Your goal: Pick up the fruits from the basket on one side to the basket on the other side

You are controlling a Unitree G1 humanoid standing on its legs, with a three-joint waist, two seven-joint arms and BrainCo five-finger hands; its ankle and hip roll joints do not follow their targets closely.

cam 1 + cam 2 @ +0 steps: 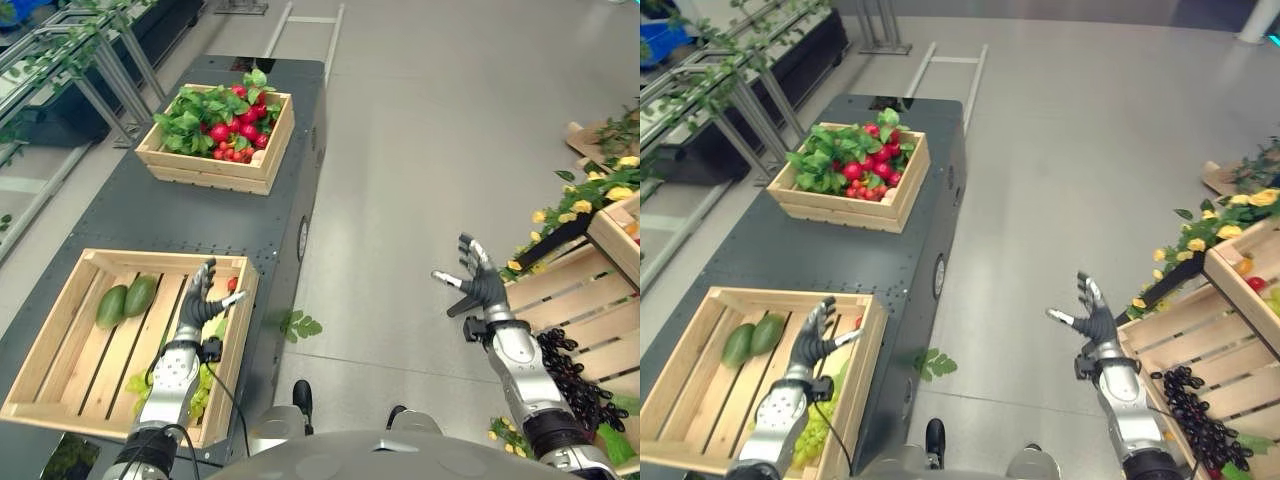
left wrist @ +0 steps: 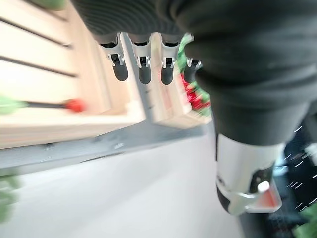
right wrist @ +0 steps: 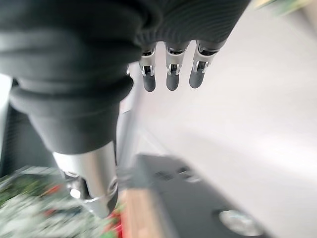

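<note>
Left hand [image 1: 200, 300]: lower left of frame, over near crate's right edge; fingers straight, holding nothing.
Right hand [image 1: 478, 283]: right of centre, above floor; fingers spread, empty.
Near crate [image 1: 60, 330]: lower left, on grey platform [image 1: 130, 215]; two green fruits [image 1: 125, 300] at left, grapes [image 1: 200, 385] by right wall.
Far crate [image 1: 215, 178]: upper centre-left; radishes [image 1: 235, 125] with leaves inside.

Left hand [image 1: 812, 340] spread above near crate [image 1: 680, 375], right hand [image 1: 1092, 318] splayed over floor [image 1: 1060, 180]
</note>
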